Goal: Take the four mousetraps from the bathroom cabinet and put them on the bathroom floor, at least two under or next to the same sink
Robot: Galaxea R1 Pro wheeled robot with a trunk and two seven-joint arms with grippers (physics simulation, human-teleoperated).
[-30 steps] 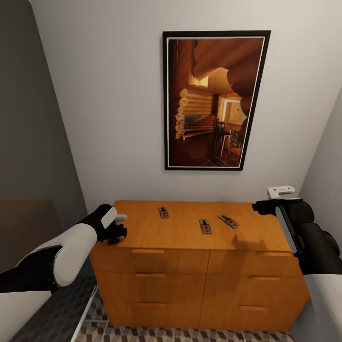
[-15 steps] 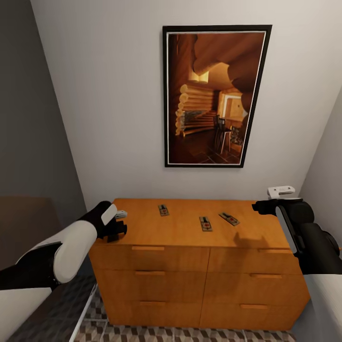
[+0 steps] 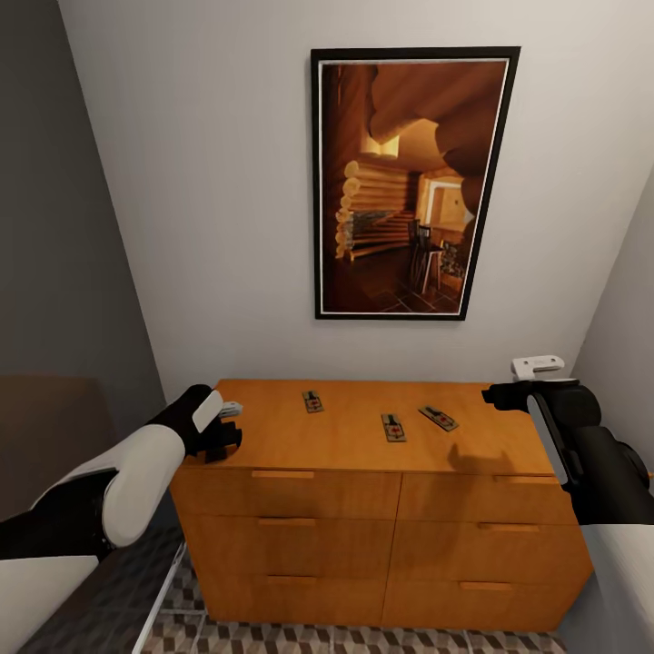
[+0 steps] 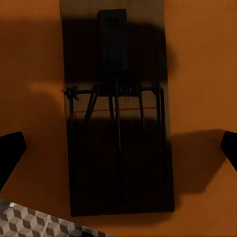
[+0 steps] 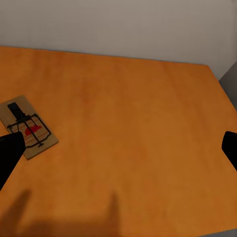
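Note:
The orange-brown cabinet stands against the wall, with four mousetraps lying flat on its top. My left gripper hovers over the top's left edge. In the left wrist view it is open, its fingertips wide apart on either side of a shadowed mousetrap lying on the wood. My right gripper hangs open above the top's right end. The right wrist view has a mousetrap near one fingertip, apart from it. The patterned bathroom floor runs below the cabinet. The bathroom sink is out of view.
A large framed picture hangs on the white wall above the cabinet. A grey wall closes the left side and another wall the right, leaving a narrow nook. Dark flooring lies beside the cabinet's left.
The whole picture has shifted slightly, so the camera moved. Both arms and the mousetraps keep nearly the same places on the cabinet.

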